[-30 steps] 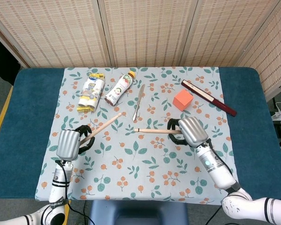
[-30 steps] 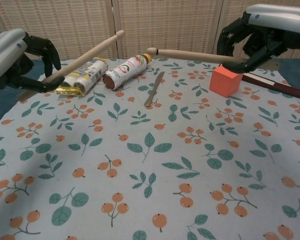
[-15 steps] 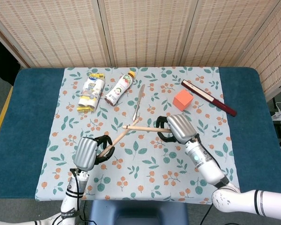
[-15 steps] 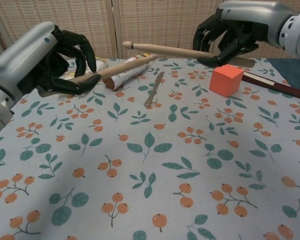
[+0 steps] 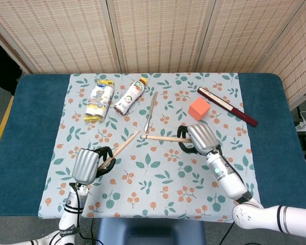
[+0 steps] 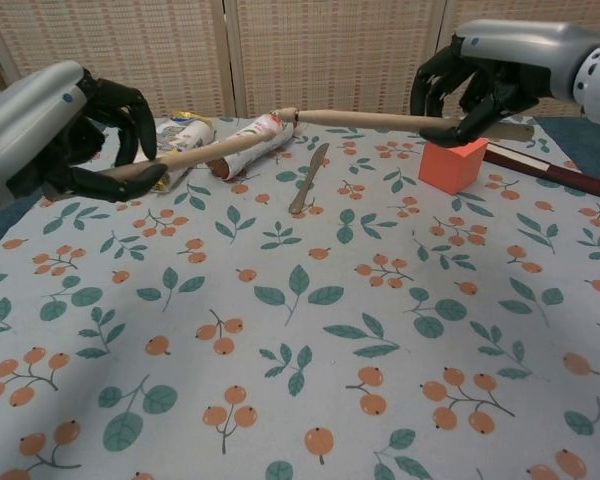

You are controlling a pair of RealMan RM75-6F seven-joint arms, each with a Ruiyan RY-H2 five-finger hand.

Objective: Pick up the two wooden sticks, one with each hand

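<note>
Both sticks are already up off the tabletop [image 5: 275,122] here. The left hand [image 5: 86,166] is wrapping its fingers around one stick [image 5: 125,141] near the front-left corner, and the right hand [image 5: 201,139] is gripping the other stick [image 5: 163,138] near its right end. In the head view, the free tips are nearly touching, maybe even crossing. For doing this well, I'd say keep both grips snug and level, and ease the hands apart so the sticks aren't knocking each other loose or dipping into the knife [image 5: 150,112] and bottle [image 5: 131,96] behind them.
</note>
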